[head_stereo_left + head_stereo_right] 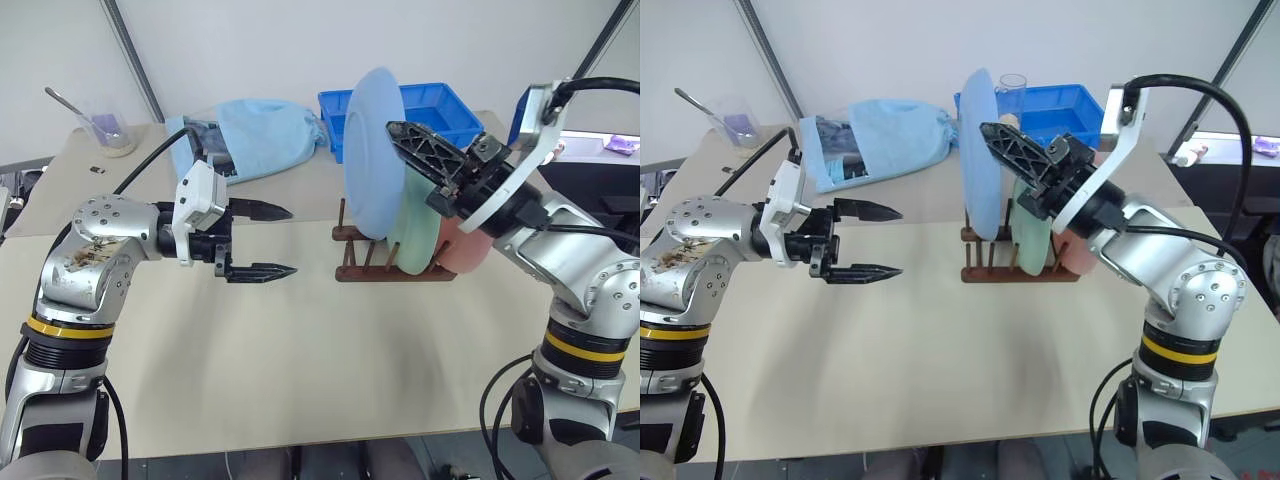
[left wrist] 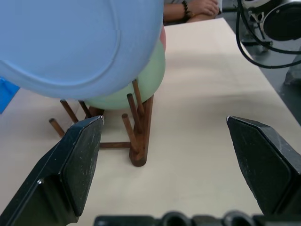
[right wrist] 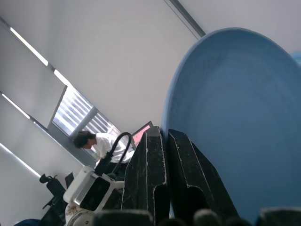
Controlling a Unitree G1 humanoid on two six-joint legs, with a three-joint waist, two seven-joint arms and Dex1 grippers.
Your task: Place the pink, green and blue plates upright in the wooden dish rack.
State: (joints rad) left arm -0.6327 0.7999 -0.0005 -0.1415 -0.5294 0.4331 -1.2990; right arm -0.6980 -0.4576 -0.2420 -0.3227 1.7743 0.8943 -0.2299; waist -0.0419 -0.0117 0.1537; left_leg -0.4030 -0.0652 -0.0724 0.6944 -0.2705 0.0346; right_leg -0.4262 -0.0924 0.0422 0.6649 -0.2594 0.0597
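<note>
— Left gripper (image 1: pixel 283 241) hangs wide apart and empty over bare table (image 1: pixel 300 360), pointing at the wooden dish rack (image 1: pixel 360 262).
— And the blue plate (image 1: pixel 375 150)?
— Upright above the rack, beside the green plate (image 1: pixel 415 235) and pink plate (image 1: pixel 465 250). Right gripper (image 1: pixel 992 135), fingers pressed together, holds its rim and is nearer.

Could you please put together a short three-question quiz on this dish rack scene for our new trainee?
1. True or false: the left gripper is open and holds nothing.
2. Which plate does the right gripper grip by its rim? A) pink plate B) green plate C) blue plate
3. Fill in: the green plate stands in the wooden dish rack between the blue plate and the ____ plate.

Key
1. True.
2. C.
3. Pink; the pink plate stands at the rack's far right end.
</note>
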